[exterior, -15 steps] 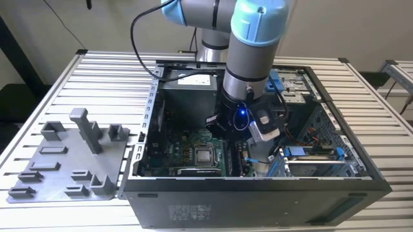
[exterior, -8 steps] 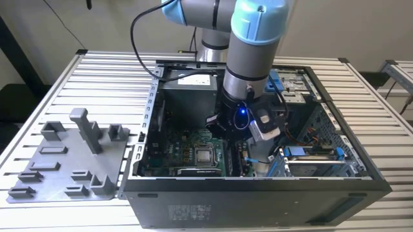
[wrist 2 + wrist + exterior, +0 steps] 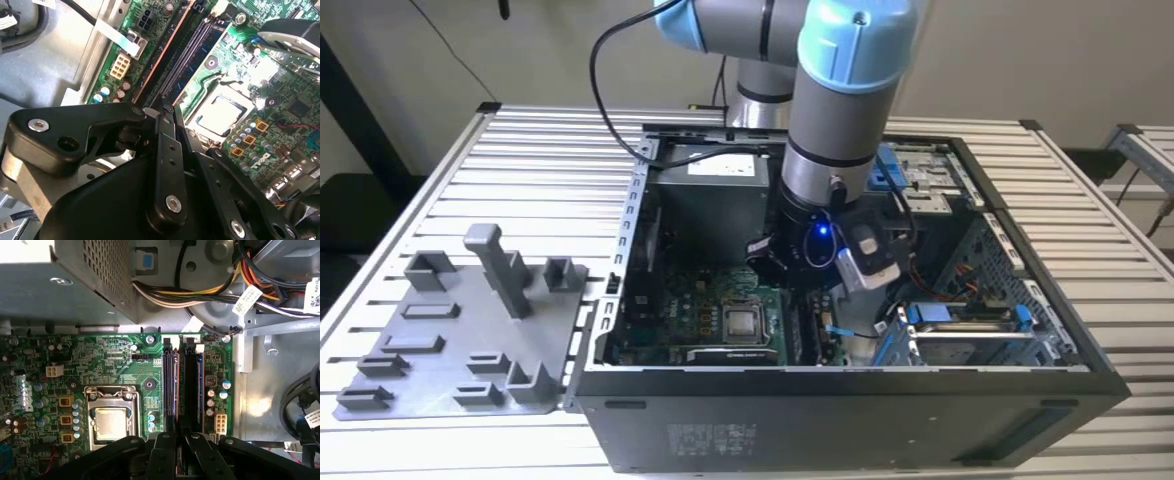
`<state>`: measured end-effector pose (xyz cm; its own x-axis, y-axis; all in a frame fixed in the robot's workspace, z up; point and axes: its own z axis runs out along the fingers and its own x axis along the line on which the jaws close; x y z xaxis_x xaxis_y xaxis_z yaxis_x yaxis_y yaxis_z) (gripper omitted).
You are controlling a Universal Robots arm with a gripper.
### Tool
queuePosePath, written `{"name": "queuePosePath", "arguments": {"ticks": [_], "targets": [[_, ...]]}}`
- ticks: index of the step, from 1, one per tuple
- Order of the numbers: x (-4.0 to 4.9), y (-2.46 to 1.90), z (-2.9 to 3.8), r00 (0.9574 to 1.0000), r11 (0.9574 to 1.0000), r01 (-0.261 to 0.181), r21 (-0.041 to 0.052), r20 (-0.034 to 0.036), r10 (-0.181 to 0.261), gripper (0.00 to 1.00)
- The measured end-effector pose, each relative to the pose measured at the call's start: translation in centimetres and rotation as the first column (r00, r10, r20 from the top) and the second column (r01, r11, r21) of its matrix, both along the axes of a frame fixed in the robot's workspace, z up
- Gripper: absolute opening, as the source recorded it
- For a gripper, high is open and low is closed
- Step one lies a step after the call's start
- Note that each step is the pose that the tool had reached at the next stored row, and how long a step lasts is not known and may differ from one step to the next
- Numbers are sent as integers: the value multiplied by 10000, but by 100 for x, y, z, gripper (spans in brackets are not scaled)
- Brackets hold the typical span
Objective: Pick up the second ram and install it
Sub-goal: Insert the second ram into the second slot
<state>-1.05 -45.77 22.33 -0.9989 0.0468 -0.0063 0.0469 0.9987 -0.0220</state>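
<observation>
The arm is reaching down inside the open computer case, wrist low over the motherboard. In both wrist views the gripper sits right at the near end of the memory slots, jaws drawn nearly together with barely a sliver between them. I'd call it closed, though whether it is pinching anything I cannot tell.

Where's the second ram? My read is that it's the thin dark strip standing on edge in the slot bank, running straight out from the gripper tips (stick and socket are hard to separate from this angle, so take that as a judgement). Its long axis heads directly away from the gripper, past the processor socket alongside it and on toward the power supply and its bundle of cables. The near end lies just under the jaws and the far end meets the pale latches. So the jaws line up with the stick's length, not across it.

Out on the slatted worktop, on the exterior view's left, sits the grey holder tray, well apart from the case.
</observation>
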Motion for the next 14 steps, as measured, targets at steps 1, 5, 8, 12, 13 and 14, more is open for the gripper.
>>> {"name": "queuePosePath", "arguments": {"ticks": [1, 5, 8, 12, 13, 14], "targets": [[1, 0, 0, 10000, 10000, -18, -1, 0, 18, 14], [3, 0, 0, 9999, 9999, -120, 5, 4, 120, 14], [4, 0, 0, 9996, 9996, -270, 11, 11, 270, 14], [3, 0, -6, 9996, 9996, -281, 36, 13, 281, 14], [2, 0, -13, 9996, 9996, -281, 47, 13, 281, 14], [2, -1, -23, 9996, 9996, -280, 59, 13, 280, 14]]}}
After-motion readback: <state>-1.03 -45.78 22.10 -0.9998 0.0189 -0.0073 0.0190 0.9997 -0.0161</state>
